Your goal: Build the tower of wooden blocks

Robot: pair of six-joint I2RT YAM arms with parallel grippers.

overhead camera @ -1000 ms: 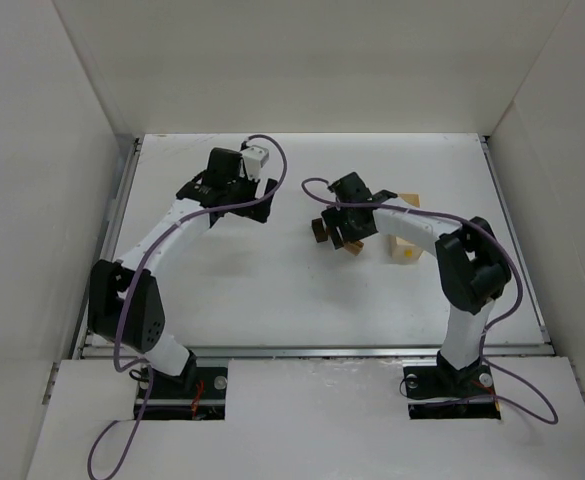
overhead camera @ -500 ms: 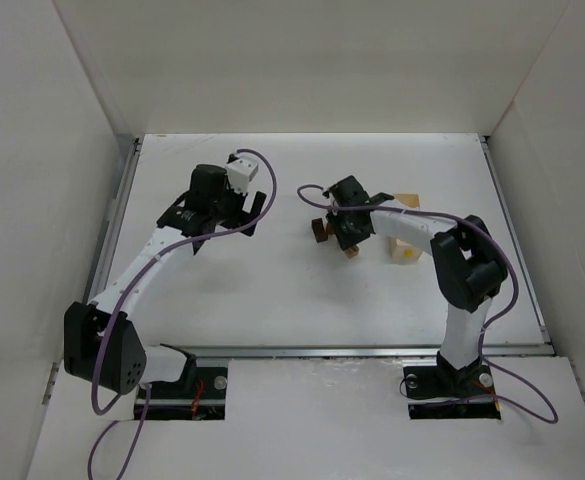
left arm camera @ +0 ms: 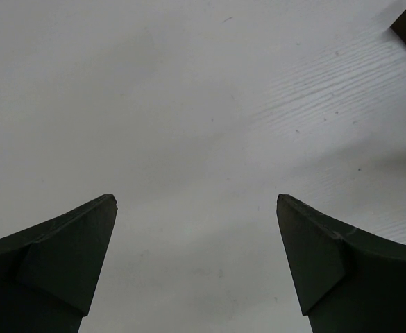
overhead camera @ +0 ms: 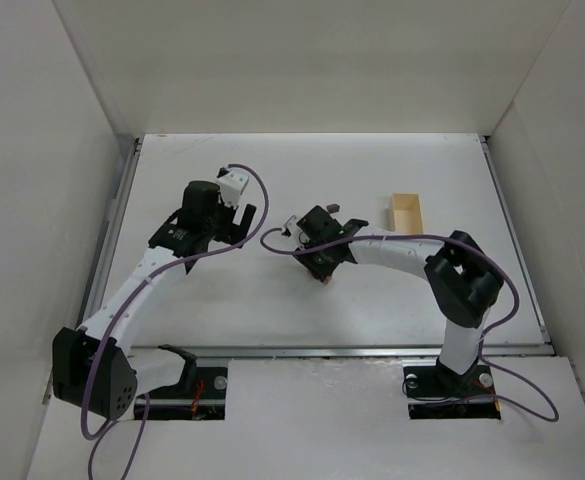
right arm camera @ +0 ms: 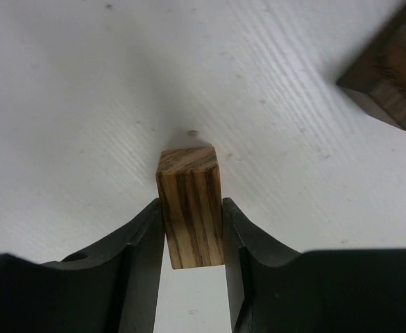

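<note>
The right jaws are closed on a striped wood block, one jaw on each long side, so it lies roughly level and can be set down flat on its side. It hangs near the middle of the tabletop. No tower stands yet, I judge; there is a loose dark block near it, with a bit of orange at its edge. From above, the right arm hides it. The left jaws are open and empty over bare tabletop, left of the middle, probably to stay out of the way. Open room lies toward the near edge and the left edge. The cream box stands well apart, toward the far right corner.
</note>
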